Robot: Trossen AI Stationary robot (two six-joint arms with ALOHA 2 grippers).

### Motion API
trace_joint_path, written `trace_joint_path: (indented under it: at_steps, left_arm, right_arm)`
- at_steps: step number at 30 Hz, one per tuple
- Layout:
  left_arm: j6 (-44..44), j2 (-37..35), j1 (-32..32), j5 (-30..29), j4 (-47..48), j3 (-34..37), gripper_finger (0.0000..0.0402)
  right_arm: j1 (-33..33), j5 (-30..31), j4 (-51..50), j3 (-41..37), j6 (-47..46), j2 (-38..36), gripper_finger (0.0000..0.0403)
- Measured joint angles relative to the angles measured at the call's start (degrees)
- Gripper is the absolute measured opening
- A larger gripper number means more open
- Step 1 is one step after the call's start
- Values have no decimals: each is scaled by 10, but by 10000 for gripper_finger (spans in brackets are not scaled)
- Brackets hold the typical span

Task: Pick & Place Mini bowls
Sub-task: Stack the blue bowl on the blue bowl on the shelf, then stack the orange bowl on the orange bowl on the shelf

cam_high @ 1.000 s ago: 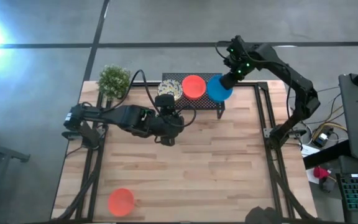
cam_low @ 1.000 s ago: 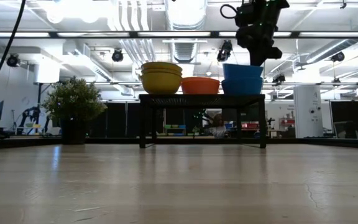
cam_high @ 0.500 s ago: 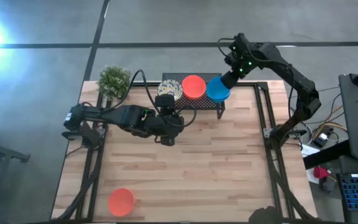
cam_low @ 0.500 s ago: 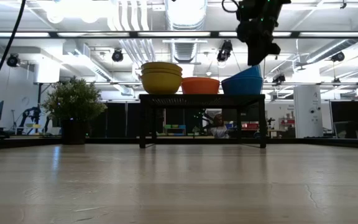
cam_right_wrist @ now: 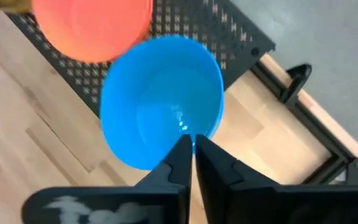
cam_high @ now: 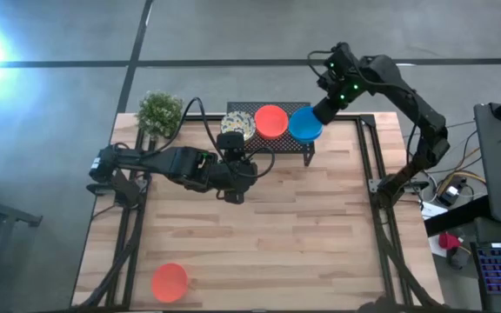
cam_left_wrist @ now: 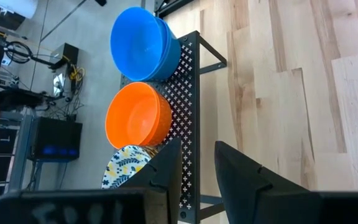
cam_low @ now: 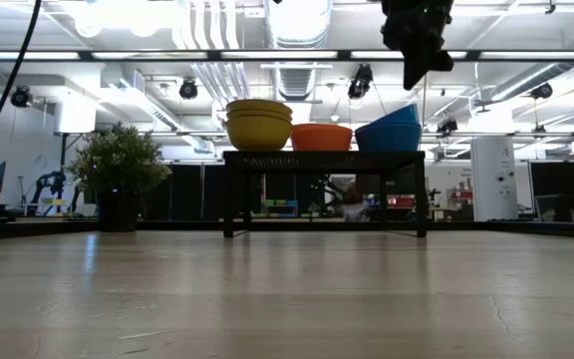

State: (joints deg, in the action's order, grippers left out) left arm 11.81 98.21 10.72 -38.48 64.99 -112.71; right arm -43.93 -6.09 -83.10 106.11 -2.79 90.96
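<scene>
A black mesh rack [cam_high: 278,146] at the table's far edge carries the mini bowls. From left to right they are a patterned cream stack [cam_high: 237,125], a single orange-red bowl [cam_high: 271,120] and a blue stack [cam_high: 304,125]. The top blue bowl [cam_low: 395,122] lies tilted in the one below, its right rim higher. My right gripper [cam_low: 413,84] hangs shut just above that rim, clear of it; in its wrist view the shut fingertips [cam_right_wrist: 192,148] point down at the blue bowl [cam_right_wrist: 160,106]. My left gripper [cam_left_wrist: 197,165] hovers open over the table in front of the rack. One orange-red bowl [cam_high: 170,283] sits alone at the near left.
A small potted plant [cam_high: 159,113] stands at the far left corner, beside the rack. Bare wooden table [cam_high: 311,226] stretches from the rack to the near edge. Black frame rails [cam_high: 374,174] run along the table's right side.
My right gripper has let go of the top blue bowl's right rim and risen straight up from it. The bowl, level a second ago, has dropped into the blue bowl under it and now rests tilted, its right rim higher.
</scene>
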Motion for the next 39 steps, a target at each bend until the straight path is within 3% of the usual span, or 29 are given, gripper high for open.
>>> trace_joint_path:
  at_steps: [16,22,28,34,39]
  left_arm:
    - [-1,0,-1,0,0,0,94]
    - [-5,0,-1,0,10,0,94]
    - [-126,0,-2,5,104,0,94]
    - [-324,-1,-2,72,245,8,94]
    - [-360,-5,0,220,249,51,94]
  right_arm:
    - [10,2,42,-105,0,0,8]
    - [9,2,50,-102,0,-9,8]
    - [14,2,58,-66,-10,-73,8]
    - [51,1,86,-77,-23,-181,8]
    - [109,1,122,-98,-33,-261,8]
